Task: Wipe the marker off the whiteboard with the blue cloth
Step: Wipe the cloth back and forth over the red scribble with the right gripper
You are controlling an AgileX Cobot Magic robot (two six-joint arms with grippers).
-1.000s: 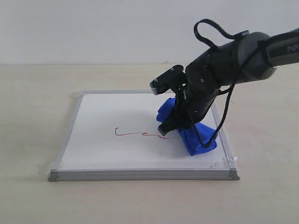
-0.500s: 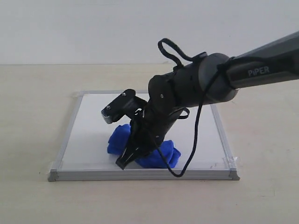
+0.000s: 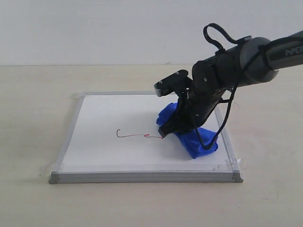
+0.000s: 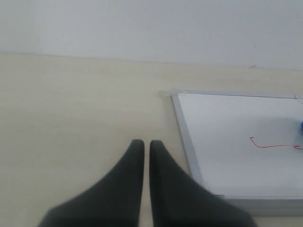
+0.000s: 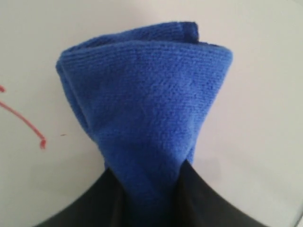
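The right fingers (image 5: 208,203) pinch the blue cloth (image 3: 199,142), pressed onto the whiteboard (image 3: 109,118) beneath them, the marker (image 3: 137,135) starting just beside their tips. The left fingers (image 4: 118,189) sit closed, empty. Too light a press could skim over the line.

A rectangular whiteboard (image 3: 109,153) with a thin silver frame lay flat at centre frame. A thin red marker line (image 3: 137,135), hooked at its left end, crossed its middle. The bunched blue cloth (image 3: 199,142) rested on the board right of centre, just beside the line's right end.
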